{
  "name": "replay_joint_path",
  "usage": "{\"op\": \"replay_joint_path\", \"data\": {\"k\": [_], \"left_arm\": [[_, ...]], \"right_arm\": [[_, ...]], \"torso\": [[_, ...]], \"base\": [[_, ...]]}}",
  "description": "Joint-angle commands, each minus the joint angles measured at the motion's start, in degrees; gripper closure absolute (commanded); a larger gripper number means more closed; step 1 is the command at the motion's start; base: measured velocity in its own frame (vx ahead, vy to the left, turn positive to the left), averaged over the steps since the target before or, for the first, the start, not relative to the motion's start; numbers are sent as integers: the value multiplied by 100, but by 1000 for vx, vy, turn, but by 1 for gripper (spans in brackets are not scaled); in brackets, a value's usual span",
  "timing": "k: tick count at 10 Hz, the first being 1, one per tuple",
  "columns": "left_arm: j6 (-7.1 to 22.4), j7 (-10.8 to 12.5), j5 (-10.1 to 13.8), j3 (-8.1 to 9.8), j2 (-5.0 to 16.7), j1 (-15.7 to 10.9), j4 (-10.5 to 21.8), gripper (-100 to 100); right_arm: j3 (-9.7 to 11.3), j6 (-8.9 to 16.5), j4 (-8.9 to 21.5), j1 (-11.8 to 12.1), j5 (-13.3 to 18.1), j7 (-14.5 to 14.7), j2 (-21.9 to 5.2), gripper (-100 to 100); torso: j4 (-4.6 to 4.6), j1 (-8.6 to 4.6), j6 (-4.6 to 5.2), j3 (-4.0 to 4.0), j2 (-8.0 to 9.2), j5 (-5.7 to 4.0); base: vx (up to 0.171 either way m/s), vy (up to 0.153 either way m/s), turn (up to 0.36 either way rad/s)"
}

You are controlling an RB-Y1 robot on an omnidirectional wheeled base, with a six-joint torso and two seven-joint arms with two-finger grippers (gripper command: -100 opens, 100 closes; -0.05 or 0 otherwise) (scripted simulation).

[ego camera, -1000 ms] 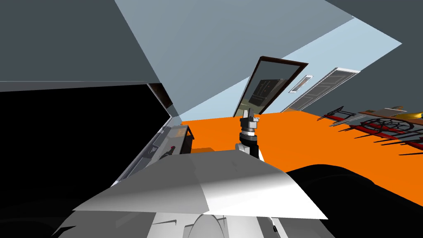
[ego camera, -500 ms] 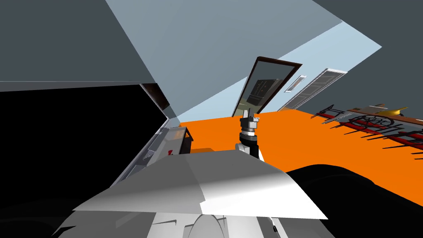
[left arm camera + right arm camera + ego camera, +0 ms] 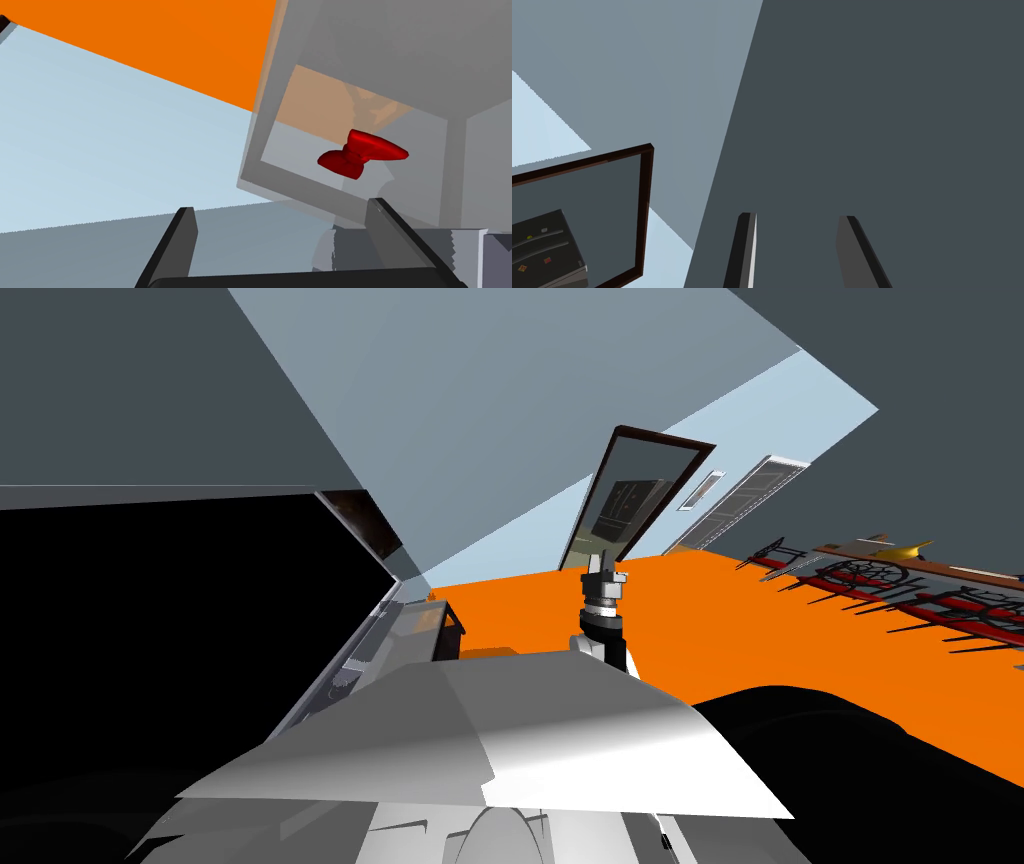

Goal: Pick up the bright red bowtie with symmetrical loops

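Two grippers, fingers spread, empty | my left gripper faces red bowtie, apart | right gripper raised

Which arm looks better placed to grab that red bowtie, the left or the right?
Left. The open left gripper faces the red bowtie, which lies on a translucent grey surface just beyond its fingers. The right gripper, also open, is raised and points up, away from the bowtie.
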Motion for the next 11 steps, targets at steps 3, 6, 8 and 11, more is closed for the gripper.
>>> {"op": "replay_joint_path", "data": {"k": [3, 6, 8, 11], "left_arm": [[-194, 28, -183, -115, 151, -40, 583, -100], [-290, 62, -296, -204, 244, -76, 1010, -100], [-388, 100, -402, -295, 331, -120, 1213, -100], [-487, 142, -499, -387, 413, -171, 1650, -100]], "right_arm": [[0, 0, 0, 0, 0, 0, 0, 0], [0, 0, 0, 0, 0, 0, 0, 0], [0, 0, 0, 0, 0, 0, 0, 0], [0, 0, 0, 0, 0, 0, 0, 0]], "torso": [[3, -8, -3, 9, 17, -1], [2, -4, 0, 4, 7, 0], [3, -6, -3, 9, 16, -1], [1, -5, 0, 2, 4, -1]], "base": [[43, 6, -45], [60, 13, -63], [40, 12, -36], [65, 11, -64]]}}
